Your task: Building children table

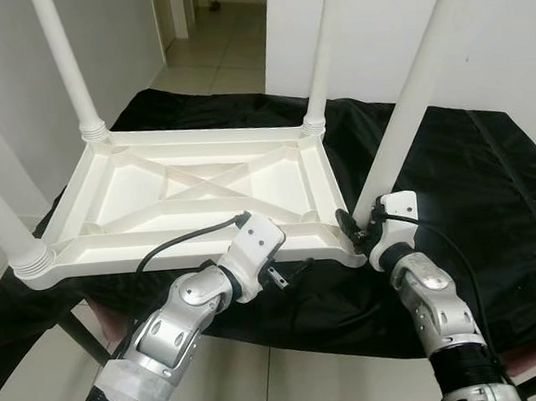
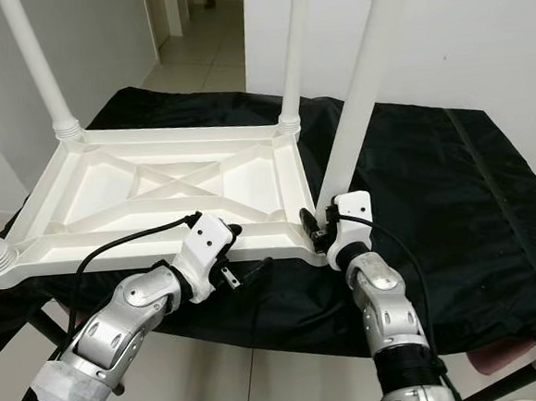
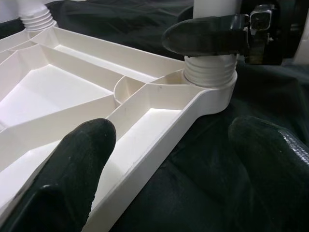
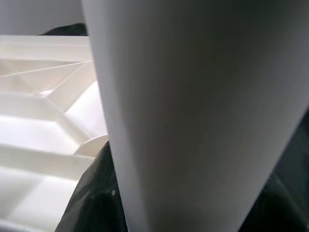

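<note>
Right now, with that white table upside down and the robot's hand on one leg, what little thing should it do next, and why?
Probably keep twisting that leg into its corner socket. The right gripper is closed around the leg just above its threaded collar, and the left gripper sits open at the tabletop edge, placed to steady it. The other three legs already stand in their corners, so this looks like the last one.

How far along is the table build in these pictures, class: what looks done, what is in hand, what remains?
Done: the upside-down white tabletop on the black cloth has all four legs standing in its corner sockets. In hand: the right gripper grips the near right leg at its base; the left gripper is open by the near rim. Probably left: tightening that leg, then turning the table over.
</note>
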{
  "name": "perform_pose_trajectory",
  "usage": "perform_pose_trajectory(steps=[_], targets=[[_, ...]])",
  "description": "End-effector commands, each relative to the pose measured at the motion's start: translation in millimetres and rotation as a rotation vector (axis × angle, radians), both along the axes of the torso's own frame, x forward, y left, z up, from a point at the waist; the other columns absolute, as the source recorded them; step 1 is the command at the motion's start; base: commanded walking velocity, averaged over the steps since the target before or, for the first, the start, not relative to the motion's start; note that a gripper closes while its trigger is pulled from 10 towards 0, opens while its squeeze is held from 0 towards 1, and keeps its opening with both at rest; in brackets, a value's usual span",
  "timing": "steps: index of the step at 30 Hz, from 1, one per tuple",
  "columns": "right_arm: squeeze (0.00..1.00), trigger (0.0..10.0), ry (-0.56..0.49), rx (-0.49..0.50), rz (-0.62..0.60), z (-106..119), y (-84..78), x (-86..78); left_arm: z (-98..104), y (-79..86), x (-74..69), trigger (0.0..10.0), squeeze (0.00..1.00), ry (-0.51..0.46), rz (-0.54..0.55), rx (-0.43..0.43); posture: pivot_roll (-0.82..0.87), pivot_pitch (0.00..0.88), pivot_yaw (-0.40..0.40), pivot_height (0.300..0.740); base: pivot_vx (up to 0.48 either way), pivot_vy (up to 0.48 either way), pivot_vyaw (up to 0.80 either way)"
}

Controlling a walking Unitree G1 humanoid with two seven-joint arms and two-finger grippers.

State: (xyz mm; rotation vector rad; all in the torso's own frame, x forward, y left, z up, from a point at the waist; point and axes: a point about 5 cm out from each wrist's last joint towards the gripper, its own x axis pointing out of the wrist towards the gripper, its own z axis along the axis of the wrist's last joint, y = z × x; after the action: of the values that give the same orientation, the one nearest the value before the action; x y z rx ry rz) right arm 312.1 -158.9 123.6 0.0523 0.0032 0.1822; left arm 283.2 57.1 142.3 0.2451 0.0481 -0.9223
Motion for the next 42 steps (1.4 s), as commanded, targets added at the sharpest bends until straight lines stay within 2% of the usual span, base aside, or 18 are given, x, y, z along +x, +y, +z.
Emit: perform_pose_trajectory(steps=[1, 2, 3, 5, 9, 16, 17, 18, 19, 22, 28, 29, 30, 31, 35, 37, 38, 42], targets=[[0.0, 10.0, 0.074, 0.031, -0.047, -14, 3.0, -4.7, -1, -3.5, -5.8, 10.0, 0.0, 0.014, -0.094, 0.014, 0.02, 0.0, -0.063, 0.74, 0.0, 0.0, 0.0], [0.0, 10.0, 0.069, 0.033, -0.121, -14, 5.5, -6.1, -2, -2.7, -6.6, 10.0, 0.0, 0.017, -0.092, 0.015, 0.02, 0.0, -0.07, 0.74, 0.0, 0.0, 0.0], [0.0, 10.0, 0.069, 0.033, -0.121, -14, 5.5, -6.1, -2, -2.7, -6.6, 10.0, 0.0, 0.017, -0.092, 0.015, 0.02, 0.0, -0.07, 0.74, 0.0, 0.0, 0.0], [0.0, 10.0, 0.069, 0.095, -0.274, -13, 11.5, -7.8, -4, -1.7, -8.2, 10.0, 0.0, 0.022, -0.084, 0.015, 0.02, 0.0, -0.08, 0.74, 0.0, 0.0, 0.0], [0.0, 10.0, 0.052, 0.139, -0.269, -7, 23.5, -8.3, -4, -2.6, -8.8, 10.0, 0.0, 0.023, -0.073, 0.009, 0.02, 0.0, -0.084, 0.74, 0.0, 0.0, 0.0], [0.0, 10.0, 0.03, 0.117, -0.234, -3, 24.8, -11.1, -6, -2.1, -10.1, 10.0, 0.0, 0.025, -0.063, 0.008, 0.02, 0.0, -0.093, 0.74, 0.0, 0.0, 0.0], [0.84, 10.0, 0.027, 0.115, -0.234, -3, 22.9, -11.6, -6, -0.6, -9.7, 10.0, 0.0, 0.025, -0.054, 0.005, 0.02, 0.0, -0.093, 0.74, 0.0, 0.0, 0.0], [0.84, 10.0, 0.026, 0.114, -0.238, -2, 21.8, -12.5, -6, 0.1, -9.7, 10.0, 0.0, 0.025, -0.047, 0.003, 0.02, 0.0, -0.098, 0.74, 0.0, 0.0, 0.0], [1.0, 10.0, 0.02, 0.122, -0.234, -1, 21.1, -12.8, -6, 0.6, -9.8, 10.0, 0.0, 0.025, -0.043, 0.001, 0.02, 0.0, -0.098, 0.74, 0.0, 0.0, 0.0], [1.0, 10.0, -0.016, 0.113, -0.195, 4, 16.5, -11.1, -7, 1.9, -10.0, 10.0, 0.0, 0.019, -0.018, 0.0, 0.03, 0.0, -0.104, 0.74, 0.0, 0.0, 0.0], [1.0, 10.0, -0.019, 0.097, -0.146, 6, 10.9, -6.6, -7, 2.0, -10.0, 10.0, 0.0, 0.02, -0.014, -0.006, 0.03, 0.0, -0.105, 0.74, 0.0, 0.0, 0.0], [0.58, 10.0, -0.021, 0.087, -0.113, 7, 9.3, -5.2, -7, 2.0, -9.8, 10.0, 0.0, 0.02, -0.015, -0.005, 0.03, 0.0, -0.105, 0.74, 0.0, 0.0, 0.0], [0.58, 10.0, -0.021, 0.087, -0.113, 7, 9.3, -5.2, -7, 2.0, -9.8, 10.0, 0.0, 0.02, -0.015, -0.005, 0.03, 0.0, -0.105, 0.74, 0.0, 0.0, 0.0], [0.0, 10.0, -0.028, 0.075, -0.08, 8, 7.7, -4.2, -7, 2.3, -9.6, 10.0, 0.0, 0.02, -0.016, -0.004, 0.03, 0.0, -0.105, 0.74, 0.0, 0.0, 0.0], [0.0, 10.0, -0.036, 0.04, 0.022, 8, 3.3, -3.7, -6, 2.6, -10.1, 10.0, 0.0, 0.035, -0.039, -0.007, 0.03, 0.0, -0.104, 0.74, 0.0, 0.0, 0.0], [0.0, 10.0, -0.044, -0.032, 0.132, 7, 1.0, -4.8, -3, 2.5, -8.9, 10.0, 0.0, -0.002, -0.058, 0.0, 0.03, 0.0, -0.107, 0.74, 0.0, 0.0, 0.0], [0.0, 10.0, -0.044, -0.032, 0.132, 7, 1.0, -4.8, -3, 2.5, -8.9, 10.0, 0.0, -0.002, -0.058, 0.0, 0.03, 0.0, -0.107, 0.74, 0.0, 0.0, 0.0], [0.0, 10.0, -0.048, -0.123, 0.332, 5, -6.5, -7.7, 3, -8.7, -6.8, 10.0, 0.0, -0.011, -0.086, -0.005, 0.03, 0.0, -0.097, 0.74, 0.0, 0.0, 0.0]])
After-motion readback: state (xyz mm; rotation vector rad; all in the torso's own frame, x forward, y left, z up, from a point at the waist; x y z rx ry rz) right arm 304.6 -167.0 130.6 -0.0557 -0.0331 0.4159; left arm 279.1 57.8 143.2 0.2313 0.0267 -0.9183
